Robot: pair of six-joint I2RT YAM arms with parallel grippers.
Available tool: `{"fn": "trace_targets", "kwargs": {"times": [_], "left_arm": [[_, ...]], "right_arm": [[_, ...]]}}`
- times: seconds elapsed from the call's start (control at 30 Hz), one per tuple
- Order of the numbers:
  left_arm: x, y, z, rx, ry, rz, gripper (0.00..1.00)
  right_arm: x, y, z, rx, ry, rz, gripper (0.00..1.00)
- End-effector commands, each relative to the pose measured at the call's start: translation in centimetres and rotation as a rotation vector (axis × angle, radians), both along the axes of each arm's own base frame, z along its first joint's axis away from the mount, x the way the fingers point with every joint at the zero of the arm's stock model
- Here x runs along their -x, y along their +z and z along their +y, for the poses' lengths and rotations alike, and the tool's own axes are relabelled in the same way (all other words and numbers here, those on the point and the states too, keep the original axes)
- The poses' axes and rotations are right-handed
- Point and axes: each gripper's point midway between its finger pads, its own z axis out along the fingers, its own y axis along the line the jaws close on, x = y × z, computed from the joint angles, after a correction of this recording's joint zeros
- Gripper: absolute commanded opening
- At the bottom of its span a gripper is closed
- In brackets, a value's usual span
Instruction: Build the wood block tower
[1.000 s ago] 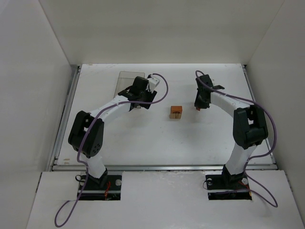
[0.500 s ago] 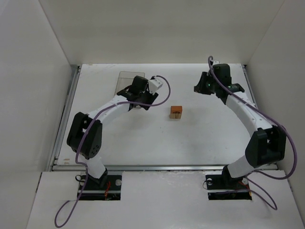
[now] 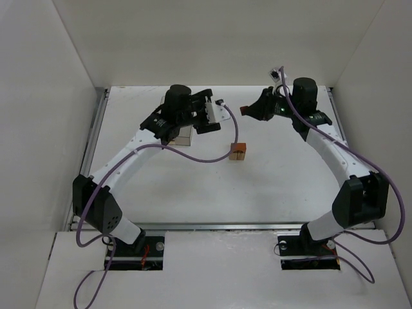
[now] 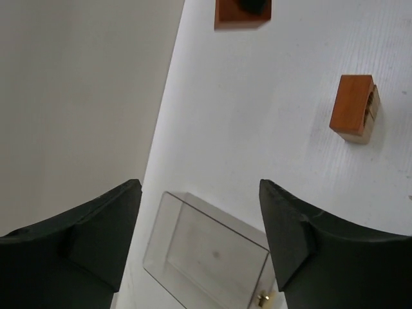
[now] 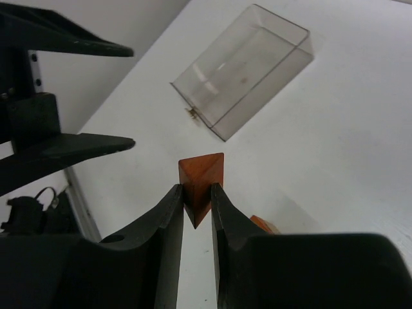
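The wood block tower point(image 3: 238, 151) is a small tan block with a reddish-orange piece on top, standing mid-table; it also shows in the left wrist view point(image 4: 355, 109). My right gripper point(image 3: 252, 111) hangs in the air behind the tower, shut point(image 5: 196, 193) on a reddish-orange wedge point(image 5: 205, 174) that is seen from above point(image 3: 245, 109) and at the top edge of the left wrist view point(image 4: 241, 18). My left gripper point(image 3: 205, 112) is raised over the back left, open point(image 4: 199, 193), with nothing between its fingers.
A clear plastic box point(image 4: 209, 254) lies on the table below the left gripper, partly hidden by the arm from above point(image 3: 183, 135), and shows in the right wrist view point(image 5: 248, 67). White walls enclose the table on three sides.
My left gripper has lifted away from the clear box and its jaws have widened. The right arm has swung up and back, then leftward, carrying the wedge.
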Motion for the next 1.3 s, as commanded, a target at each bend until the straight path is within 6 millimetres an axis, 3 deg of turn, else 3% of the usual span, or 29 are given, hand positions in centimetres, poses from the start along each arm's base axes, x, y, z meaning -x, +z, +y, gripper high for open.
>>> {"fn": "trace_targets", "kwargs": {"times": [0.0, 0.03, 0.07, 0.1, 0.17, 0.2, 0.3, 0.4, 0.47, 0.57, 0.73, 0.9, 1.03, 1.13, 1.27], "left_arm": [[1.6, 3.2, -2.5, 0.056, -0.182, -0.134, 0.73], [2.1, 4.0, -3.1, 0.079, -0.197, -0.174, 0.75], [2.3, 2.6, -3.5, 0.073, -0.207, -0.162, 0.77], [2.5, 2.9, -3.5, 0.092, -0.188, -0.171, 0.79], [3.0, 3.0, -4.4, 0.114, -0.193, -0.197, 0.97], [3.1, 2.9, -4.7, 0.114, -0.194, -0.203, 1.00], [3.3, 2.8, -5.4, 0.124, -0.183, -0.236, 1.00], [3.0, 4.4, -5.3, 0.183, -0.150, -0.252, 1.00], [2.9, 3.9, -5.5, 0.182, -0.147, -0.236, 1.00], [3.8, 4.8, -6.4, 0.206, -0.183, -0.234, 1.00], [3.9, 4.2, -7.1, 0.204, -0.199, -0.209, 0.96], [2.8, 4.0, -7.2, 0.196, -0.162, -0.216, 0.85], [2.6, 4.6, -7.2, 0.180, -0.172, -0.258, 0.76], [3.0, 4.2, -7.4, 0.162, -0.196, -0.252, 0.63], [3.0, 4.6, -7.5, 0.170, -0.205, -0.259, 0.60]], "right_arm": [[3.0, 4.2, 1.7, -0.101, 0.189, -0.158, 0.00], [3.4, 4.1, 1.8, -0.112, 0.196, -0.157, 0.00], [3.3, 4.8, 1.8, -0.127, 0.195, -0.177, 0.00], [3.6, 4.4, 2.0, -0.141, 0.205, -0.151, 0.00], [3.8, 4.5, 2.0, -0.158, 0.203, -0.145, 0.00], [3.8, 5.0, 2.1, -0.185, 0.201, -0.152, 0.00], [4.3, 5.3, 2.2, -0.219, 0.212, -0.155, 0.00], [4.3, 5.5, 2.2, -0.224, 0.212, -0.156, 0.00], [4.6, 5.1, 2.6, -0.224, 0.222, -0.145, 0.00], [4.9, 4.8, 2.9, -0.228, 0.229, -0.127, 0.00], [5.4, 4.3, 3.6, -0.228, 0.248, -0.114, 0.00], [5.6, 4.7, 3.6, -0.229, 0.249, -0.123, 0.00], [5.7, 3.8, 3.5, -0.220, 0.246, -0.091, 0.00], [5.9, 3.8, 3.8, -0.220, 0.255, -0.089, 0.00], [5.9, 3.6, 3.8, -0.214, 0.255, -0.087, 0.00]]}}
